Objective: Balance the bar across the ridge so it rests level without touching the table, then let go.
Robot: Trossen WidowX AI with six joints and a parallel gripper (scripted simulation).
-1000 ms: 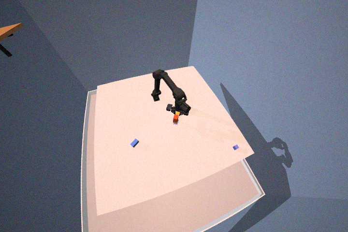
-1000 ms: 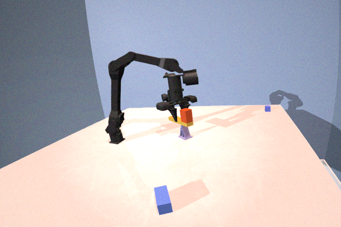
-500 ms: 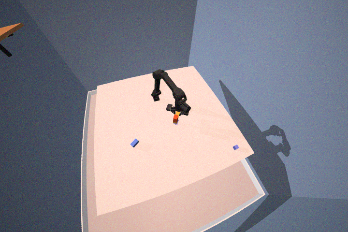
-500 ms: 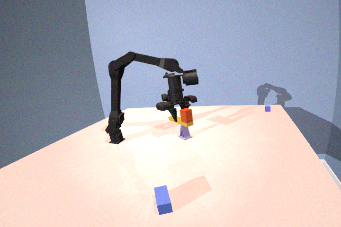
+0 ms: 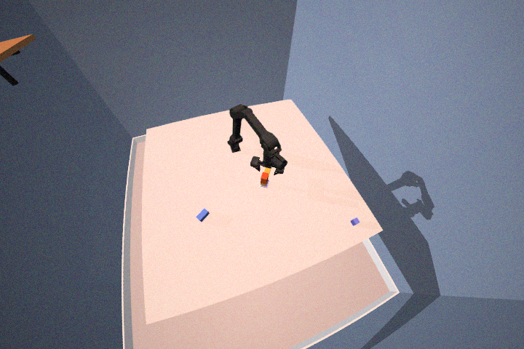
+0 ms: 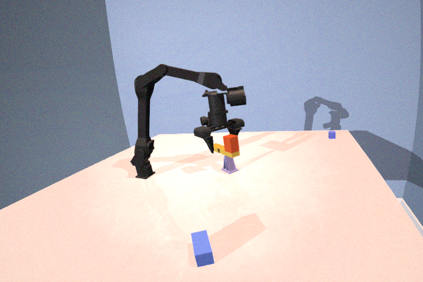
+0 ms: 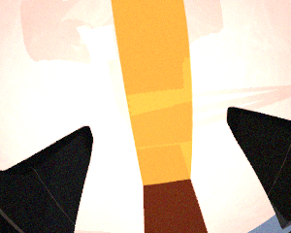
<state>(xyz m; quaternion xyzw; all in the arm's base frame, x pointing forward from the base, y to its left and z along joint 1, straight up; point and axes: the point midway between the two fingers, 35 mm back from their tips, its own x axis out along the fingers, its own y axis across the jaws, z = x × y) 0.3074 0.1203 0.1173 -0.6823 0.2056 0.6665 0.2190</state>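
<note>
The arm (image 6: 142,109) and its gripper (image 6: 222,139) are matt black all over, while the bar (image 7: 155,91) is plain yellow-orange with a bright orange-red block (image 6: 231,143) on one end, which looks dark brown on its shaded face in the wrist view; the ridge (image 6: 230,164) under it is pale lilac. The bench (image 6: 302,205) is an unpatterned pale peach-pink with a light grey-white rim (image 5: 127,246), and on it lie two plain blue blocks, a larger one (image 6: 202,248) and a small one (image 6: 332,134). The walls (image 6: 285,49) are flat slate blue, darker in shade, and a brown-orange tabletop (image 5: 3,51) shows in the corner of the top view.
</note>
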